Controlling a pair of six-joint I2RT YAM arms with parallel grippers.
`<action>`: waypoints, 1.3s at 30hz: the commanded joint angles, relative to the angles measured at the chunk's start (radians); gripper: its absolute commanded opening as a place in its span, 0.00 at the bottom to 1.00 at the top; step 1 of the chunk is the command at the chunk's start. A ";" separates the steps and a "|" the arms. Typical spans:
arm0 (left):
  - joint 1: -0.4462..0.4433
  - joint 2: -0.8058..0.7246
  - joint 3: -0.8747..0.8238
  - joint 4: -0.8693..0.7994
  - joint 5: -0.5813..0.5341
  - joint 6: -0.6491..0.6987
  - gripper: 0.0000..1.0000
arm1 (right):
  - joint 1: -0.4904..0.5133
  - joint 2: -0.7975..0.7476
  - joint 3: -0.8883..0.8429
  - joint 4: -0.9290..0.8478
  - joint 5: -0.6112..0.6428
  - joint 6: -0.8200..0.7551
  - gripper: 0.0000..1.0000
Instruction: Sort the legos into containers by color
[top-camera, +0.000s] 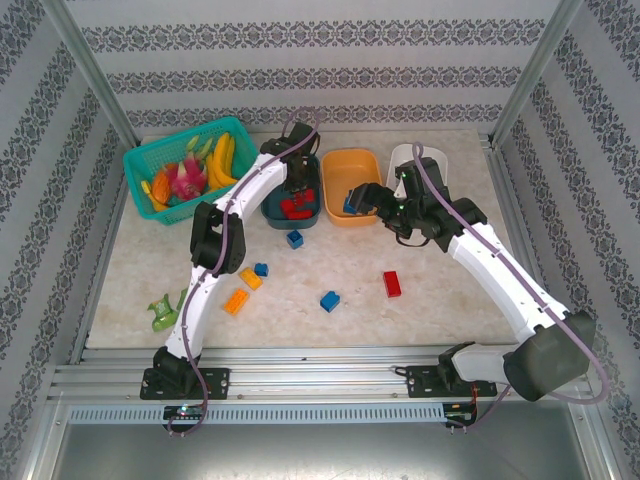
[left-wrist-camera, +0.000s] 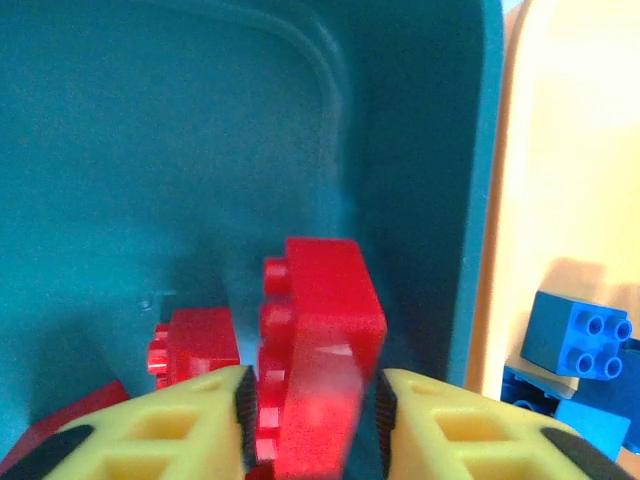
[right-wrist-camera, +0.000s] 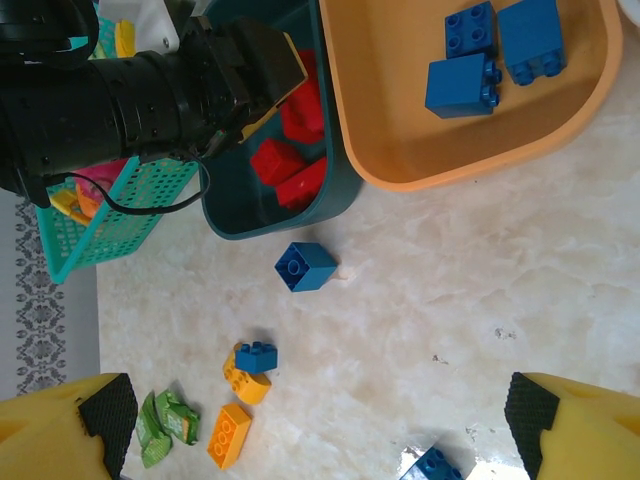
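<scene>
The left arm (top-camera: 215, 240) is stretched forward and the left hand (left-wrist-camera: 312, 405) is lowered into the dark teal tub (left-wrist-camera: 150, 150). A red brick (left-wrist-camera: 325, 310) is seen between its fingers, though whether it is gripped cannot be told. The right hand (top-camera: 360, 197) is held to the right of that tub, jaws spread wide.

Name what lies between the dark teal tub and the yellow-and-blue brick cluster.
One loose blue brick, near the tub; right wrist and top views show it.
</scene>
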 joint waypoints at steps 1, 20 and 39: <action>0.011 0.012 0.034 -0.067 0.017 0.017 0.44 | -0.004 0.009 0.016 0.004 -0.016 0.010 0.97; 0.013 -0.711 -0.492 -0.122 -0.158 -0.133 0.71 | 0.377 0.128 0.075 -0.027 0.162 -0.197 0.92; 0.011 -1.928 -1.305 -0.470 -0.262 -0.336 0.70 | 0.737 0.739 0.488 -0.123 0.181 -0.110 0.81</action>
